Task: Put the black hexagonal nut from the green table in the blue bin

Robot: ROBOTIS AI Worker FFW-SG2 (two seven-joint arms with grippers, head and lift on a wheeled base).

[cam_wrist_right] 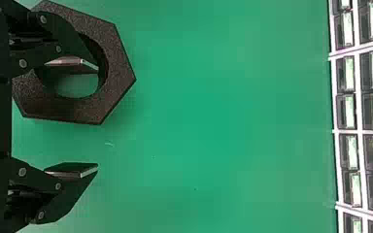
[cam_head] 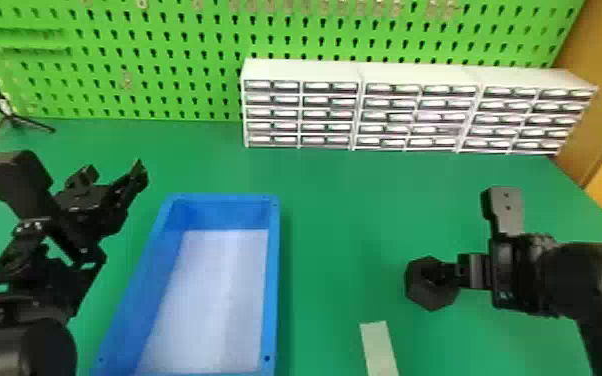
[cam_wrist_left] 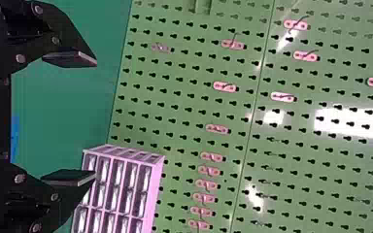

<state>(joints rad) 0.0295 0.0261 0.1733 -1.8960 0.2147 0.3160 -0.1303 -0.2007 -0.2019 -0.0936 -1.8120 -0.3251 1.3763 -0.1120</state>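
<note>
Judging progress, I see left gripper [cam_wrist_left: 95, 118] and right gripper [cam_wrist_right: 97, 118] spread, the black hexagonal nut [cam_wrist_right: 118, 77] ungripped on the green table [cam_head: 345, 225]; grasping, carrying and releasing into the blue bin [cam_head: 273, 280] remain.

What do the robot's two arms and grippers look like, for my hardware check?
The left arm and right arm are black, with smooth, rounded sections. The left gripper and right gripper are black and angular, with tapering fingers, flat pads and small round grey screw heads. Each wrist carries a blocky black piece.
</note>
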